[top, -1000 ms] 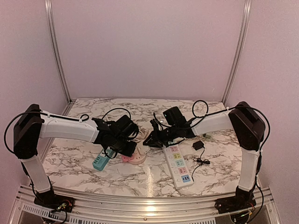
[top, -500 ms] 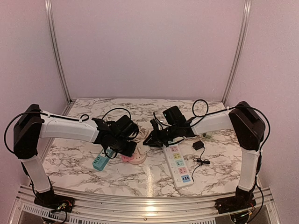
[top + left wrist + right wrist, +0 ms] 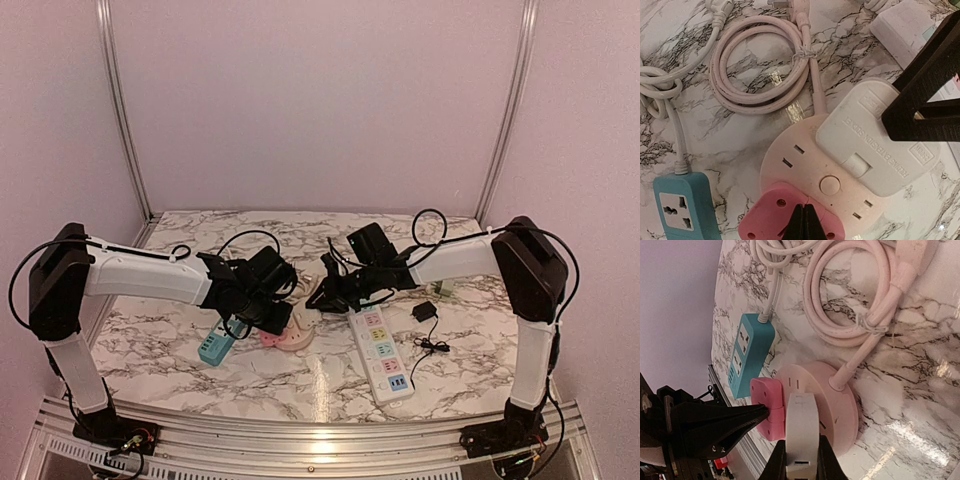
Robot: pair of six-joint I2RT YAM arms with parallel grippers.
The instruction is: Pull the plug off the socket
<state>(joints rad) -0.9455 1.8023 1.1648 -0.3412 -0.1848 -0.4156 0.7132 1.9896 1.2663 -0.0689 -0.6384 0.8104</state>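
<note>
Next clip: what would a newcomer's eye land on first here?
First, the right claw clamped on the white plug, which sits in the round pink socket at mid-table. Next, the left claw, fingers shut, with its tip at the pink plug on the socket's near edge. A teal power strip lies just beside them.

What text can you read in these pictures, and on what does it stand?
"EXTENSION SOCKET", upside down, on the white plug seated in the round pink socket.
The word before it and two small boxed marks there: too blurred to read.
No other text visible.
</note>
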